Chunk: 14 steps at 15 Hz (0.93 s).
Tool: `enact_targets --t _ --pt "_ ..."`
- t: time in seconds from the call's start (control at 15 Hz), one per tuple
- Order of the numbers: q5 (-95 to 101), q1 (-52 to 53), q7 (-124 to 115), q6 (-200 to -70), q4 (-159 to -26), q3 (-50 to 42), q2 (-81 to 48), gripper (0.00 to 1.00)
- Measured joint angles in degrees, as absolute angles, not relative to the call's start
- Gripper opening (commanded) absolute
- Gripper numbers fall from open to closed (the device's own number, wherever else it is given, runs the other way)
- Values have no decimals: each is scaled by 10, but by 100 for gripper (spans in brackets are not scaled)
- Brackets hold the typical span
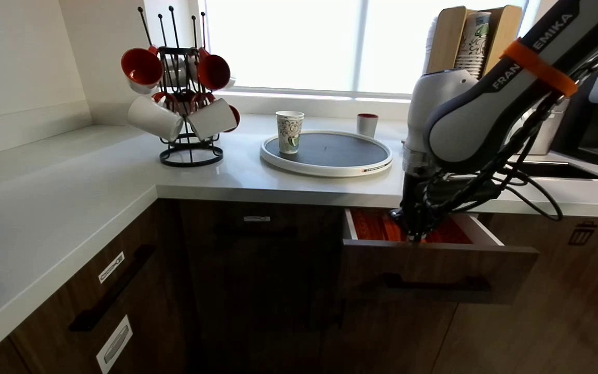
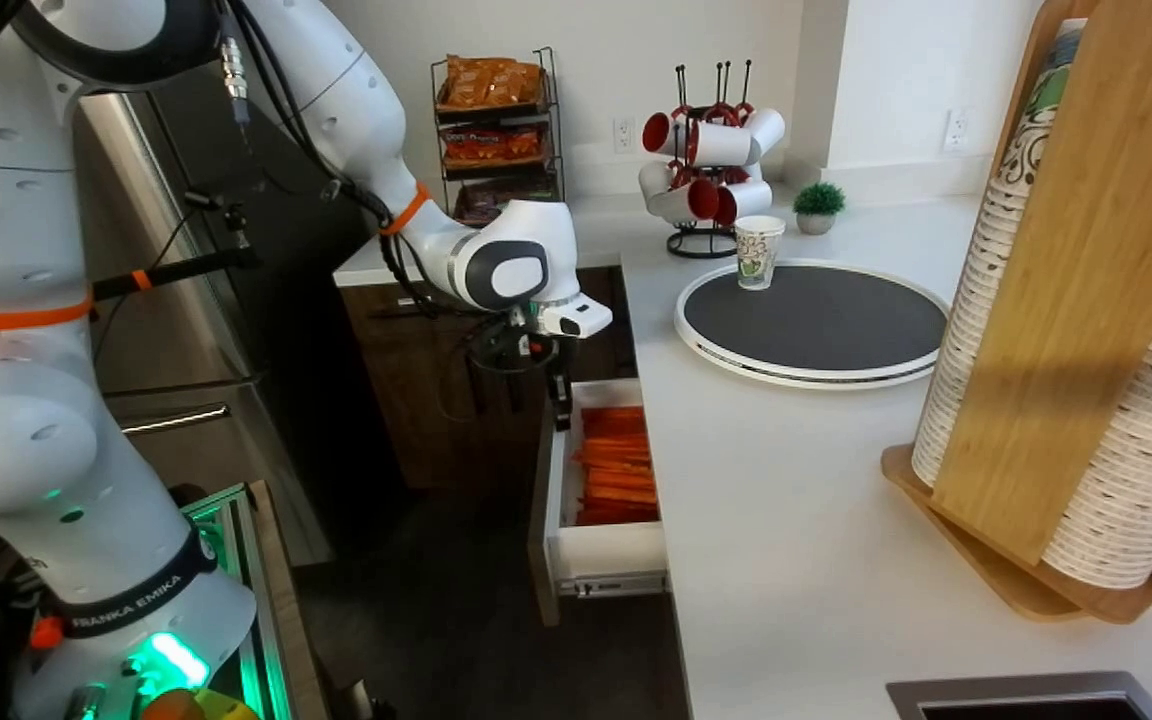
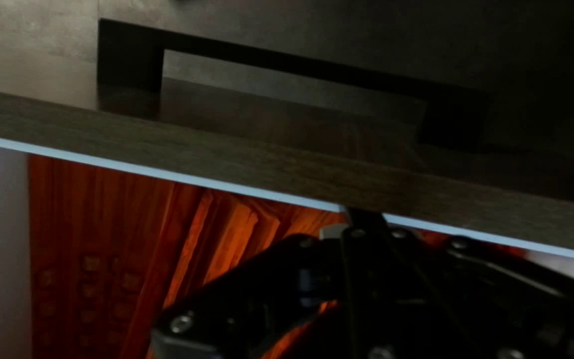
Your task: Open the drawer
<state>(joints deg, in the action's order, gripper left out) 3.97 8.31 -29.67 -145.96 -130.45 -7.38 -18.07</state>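
The drawer (image 1: 434,270) stands pulled out, with a dark brown wood front, a dark bar handle and pale inner walls. Orange-red contents (image 2: 616,465) lie inside it. The handle (image 3: 292,62) shows on the outside of the front in the wrist view, with nothing on it. My gripper (image 3: 364,219) points down into the drawer, its fingers together, right at the inner side of the front panel. Its tips are hidden below the panel's top edge in an exterior view (image 1: 414,236). It also shows at the drawer's front in an exterior view (image 2: 562,415).
The white countertop (image 2: 786,480) overhangs the drawer's back. On it stand a round grey-topped board (image 1: 330,148) with a paper cup (image 1: 289,132), a mug rack (image 1: 190,104) and a wooden cup holder (image 2: 1066,320). Labelled drawers (image 1: 117,280) lie around the corner.
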Motion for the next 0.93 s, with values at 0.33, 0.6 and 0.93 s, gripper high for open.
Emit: enact_targets --t 0.33,0.6,0.93 --pt "6 73 -277 -1379 -1305 -41 -171 0" --pt "-8 70 -265 -1329 -1305 -22 -167 0" --pt "-21 66 -239 -1286 -1306 -5 -164 0"
